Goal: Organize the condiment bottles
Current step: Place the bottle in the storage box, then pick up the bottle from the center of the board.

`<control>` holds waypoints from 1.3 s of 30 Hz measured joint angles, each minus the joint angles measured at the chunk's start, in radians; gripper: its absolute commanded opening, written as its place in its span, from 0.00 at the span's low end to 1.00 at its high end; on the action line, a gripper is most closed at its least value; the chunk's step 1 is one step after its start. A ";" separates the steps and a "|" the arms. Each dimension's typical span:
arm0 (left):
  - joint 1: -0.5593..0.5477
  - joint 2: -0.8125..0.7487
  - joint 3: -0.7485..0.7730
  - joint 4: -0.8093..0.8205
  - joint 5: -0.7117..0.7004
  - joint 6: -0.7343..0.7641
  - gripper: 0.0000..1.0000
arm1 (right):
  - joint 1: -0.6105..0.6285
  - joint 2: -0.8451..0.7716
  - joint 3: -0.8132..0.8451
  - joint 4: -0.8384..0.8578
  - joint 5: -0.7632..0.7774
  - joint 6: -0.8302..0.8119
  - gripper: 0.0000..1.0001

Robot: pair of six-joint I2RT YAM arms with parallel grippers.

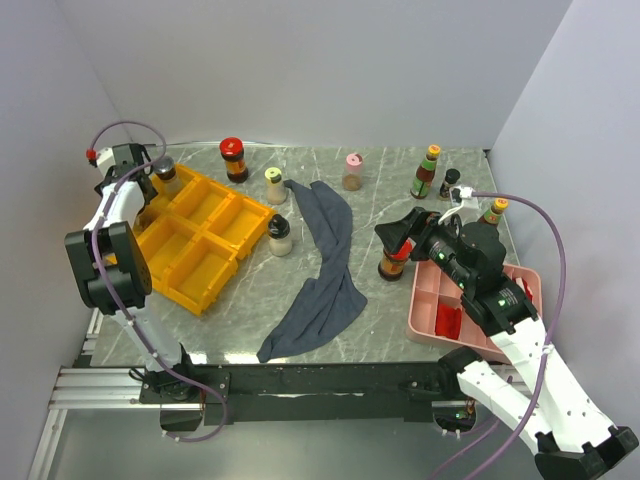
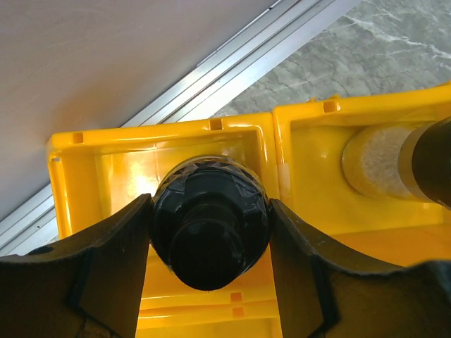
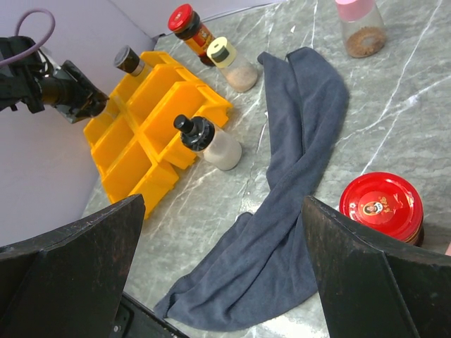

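Black-capped bottle (image 2: 211, 243), body hidden, fills left end effector (image 2: 210, 210).

Top view: bright, even, diffuse light from above. Shadows on the table (image 1: 380, 190) are short and soft, and the cloth (image 1: 325, 260) shows only faint fold shading. Focus is sharp across the frame.

Left wrist view: warm glare patch on the tray (image 2: 106, 176) wall behind the bottle (image 2: 211, 225). The left fingers (image 2: 84, 282) are near-black and soft-edged, too close for focus.

Right wrist view: white light, marble veins crisp. The right fingers (image 3: 70, 267) are dark and blurred in the lower corners. Small sheen on the red lid (image 3: 380, 205).
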 measured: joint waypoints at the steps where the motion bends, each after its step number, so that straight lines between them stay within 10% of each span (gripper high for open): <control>1: 0.000 0.002 0.000 0.000 0.000 0.000 0.52 | 0.000 0.000 0.000 0.000 0.000 0.000 1.00; 16: 0.012 0.028 0.005 -0.002 0.018 -0.011 0.98 | 0.000 -0.002 0.000 0.000 0.014 -0.007 1.00; 25: 0.006 -0.065 0.039 -0.087 0.074 -0.034 0.99 | 0.000 -0.003 0.000 -0.003 0.019 -0.007 1.00; 39: -0.218 -0.616 -0.092 -0.074 0.377 -0.024 0.99 | 0.000 -0.006 0.005 -0.045 0.043 -0.020 1.00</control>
